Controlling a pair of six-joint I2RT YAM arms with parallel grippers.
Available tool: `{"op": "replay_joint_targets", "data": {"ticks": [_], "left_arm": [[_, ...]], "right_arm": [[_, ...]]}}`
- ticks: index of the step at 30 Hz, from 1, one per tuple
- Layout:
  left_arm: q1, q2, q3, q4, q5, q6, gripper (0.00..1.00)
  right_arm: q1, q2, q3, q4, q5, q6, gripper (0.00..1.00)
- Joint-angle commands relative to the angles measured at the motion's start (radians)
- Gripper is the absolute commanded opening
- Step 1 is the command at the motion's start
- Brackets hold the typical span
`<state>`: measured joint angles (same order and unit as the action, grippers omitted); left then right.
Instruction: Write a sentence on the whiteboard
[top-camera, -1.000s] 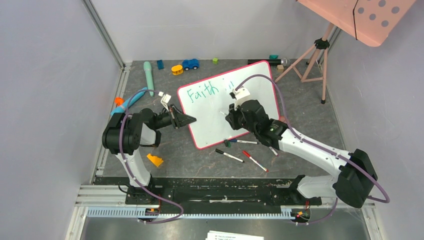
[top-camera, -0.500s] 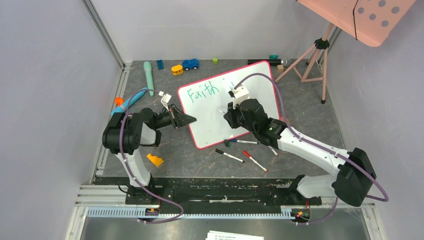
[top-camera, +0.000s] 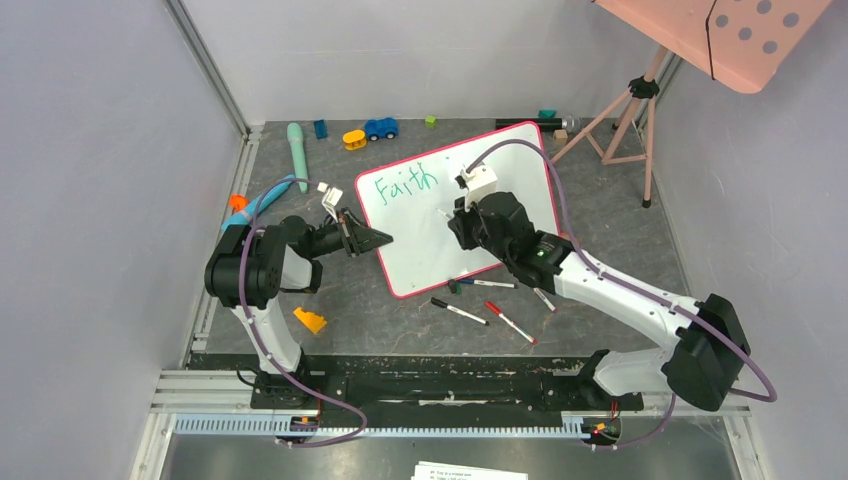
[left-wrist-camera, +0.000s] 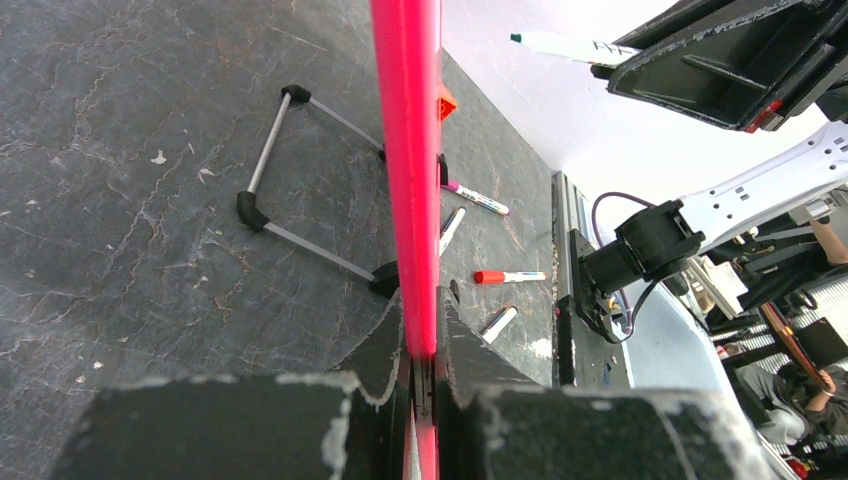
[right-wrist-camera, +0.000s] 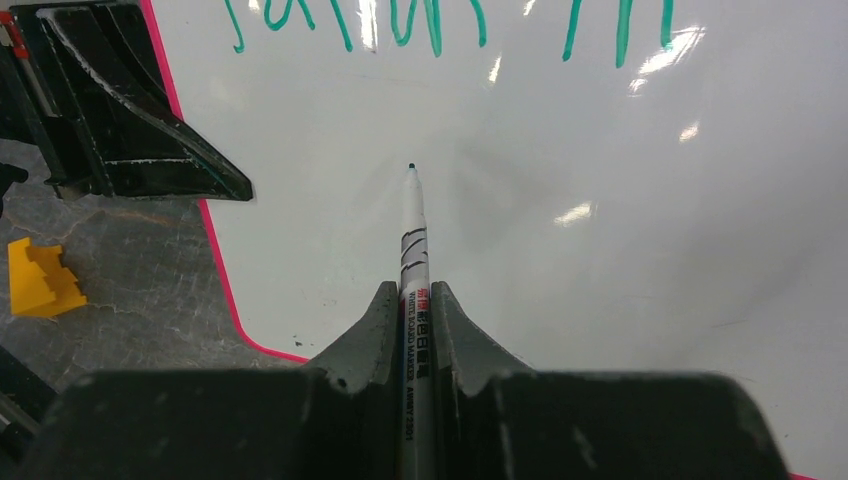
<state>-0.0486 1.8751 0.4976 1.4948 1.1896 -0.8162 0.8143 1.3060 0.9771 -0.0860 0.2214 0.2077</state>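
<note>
The left gripper (left-wrist-camera: 421, 345) pinches the pink rim of the whiteboard (top-camera: 430, 250). If that pinch slips, the board could shift mid-stroke. The right gripper (right-wrist-camera: 410, 300) is clamped on a green marker (right-wrist-camera: 413, 235), its tip over bare board below the sentence (top-camera: 405, 185). Too heavy a press might skew or smear the letters.

Ahead of right claw (right-wrist-camera: 412, 298) — bare glossy white pink-rimmed whiteboard (right-wrist-camera: 600, 300), open room. To its left: black left claw (top-camera: 378, 238) clamped on the rim, blocking. Behind: loose marker pens (top-camera: 459, 311) on grey table (top-camera: 610, 230).
</note>
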Motion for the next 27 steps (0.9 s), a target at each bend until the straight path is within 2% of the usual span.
{"op": "replay_joint_targets", "data": {"ticks": [1,6,18,27], "left_arm": [[-0.027,0.027,0.0,0.063,0.116,0.114,0.06],[-0.028,0.026,0.001,0.062,0.116,0.115,0.06],[-0.027,0.029,0.001,0.062,0.116,0.114,0.06],[-0.027,0.028,0.001,0.062,0.116,0.114,0.06]], "right_arm": [[0.003,0.007,0.061,0.005,0.027,-0.044,0.0],[0.041,0.064,0.141,-0.056,0.04,-0.111,0.0],[0.139,0.15,0.213,-0.05,0.051,-0.122,0.0],[0.146,0.192,0.245,-0.055,0.071,-0.122,0.0]]}}
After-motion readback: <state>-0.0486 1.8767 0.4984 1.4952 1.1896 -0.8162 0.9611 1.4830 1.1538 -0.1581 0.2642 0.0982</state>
